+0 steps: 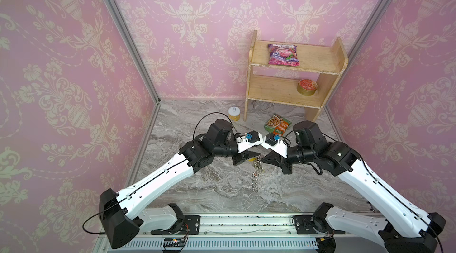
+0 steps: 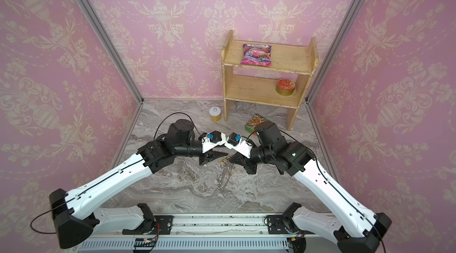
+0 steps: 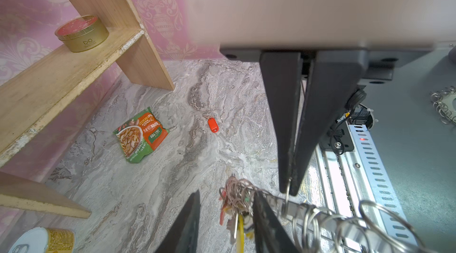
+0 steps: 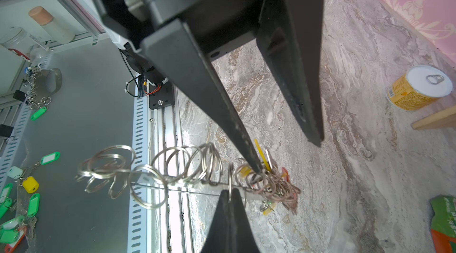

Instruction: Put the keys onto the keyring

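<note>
The keyring (image 1: pixel 256 177) hangs between my two grippers above the marble table, its chain of silver rings (image 4: pixel 172 165) well clear of the tabletop. My right gripper (image 4: pixel 230 191) is shut on one ring of it. A bunch of keys (image 3: pixel 237 204) with yellow and red tags hangs at the chain's end. My left gripper (image 3: pixel 227 193) is open around that bunch; one of its fingertips (image 4: pixel 256 166) pokes into the ring cluster and the other stands free. Another key with an orange-red tag (image 3: pixel 212 124) lies alone on the table.
A wooden shelf (image 1: pixel 293 66) at the back right holds a pink packet (image 1: pixel 283 54) and a round gold tin (image 1: pixel 307 87). A green-orange packet (image 1: pixel 277 124) and a yellow can (image 1: pixel 234 113) lie on the table. More rings and green tags (image 4: pixel 37 113) lie outside the cell.
</note>
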You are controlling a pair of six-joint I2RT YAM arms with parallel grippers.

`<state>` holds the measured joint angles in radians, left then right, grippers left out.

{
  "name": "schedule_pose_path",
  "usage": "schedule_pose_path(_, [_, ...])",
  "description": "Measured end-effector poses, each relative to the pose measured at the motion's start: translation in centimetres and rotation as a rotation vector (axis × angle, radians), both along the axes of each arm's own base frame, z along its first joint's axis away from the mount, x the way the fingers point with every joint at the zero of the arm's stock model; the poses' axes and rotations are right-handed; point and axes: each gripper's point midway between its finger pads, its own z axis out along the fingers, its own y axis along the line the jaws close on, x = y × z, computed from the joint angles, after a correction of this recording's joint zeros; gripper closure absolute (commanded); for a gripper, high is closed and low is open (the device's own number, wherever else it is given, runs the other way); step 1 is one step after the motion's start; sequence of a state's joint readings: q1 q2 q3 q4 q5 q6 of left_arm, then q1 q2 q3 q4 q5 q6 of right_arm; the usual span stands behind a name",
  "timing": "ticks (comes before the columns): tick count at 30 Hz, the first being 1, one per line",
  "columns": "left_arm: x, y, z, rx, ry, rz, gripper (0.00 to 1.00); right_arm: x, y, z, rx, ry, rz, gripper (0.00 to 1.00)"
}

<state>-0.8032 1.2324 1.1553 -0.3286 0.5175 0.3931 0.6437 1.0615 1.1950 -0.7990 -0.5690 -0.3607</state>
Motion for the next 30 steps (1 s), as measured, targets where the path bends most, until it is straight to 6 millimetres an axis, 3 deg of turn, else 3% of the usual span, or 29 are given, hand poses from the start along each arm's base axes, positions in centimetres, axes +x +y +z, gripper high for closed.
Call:
schedule_pose_path(15, [-0.5,0.0,1.8,-0.047,-0.052,-0.014,0.56,0.0,-0.2,0.3,0.000,-0.017,-0.007,1.00])
schedule_pose_path(30, [-1.2,-0.1,2.0,-0.064,-0.027,-0.047,0.53,0.0,-0.5,0.8,0.009,-0.045,-0.018,1.00])
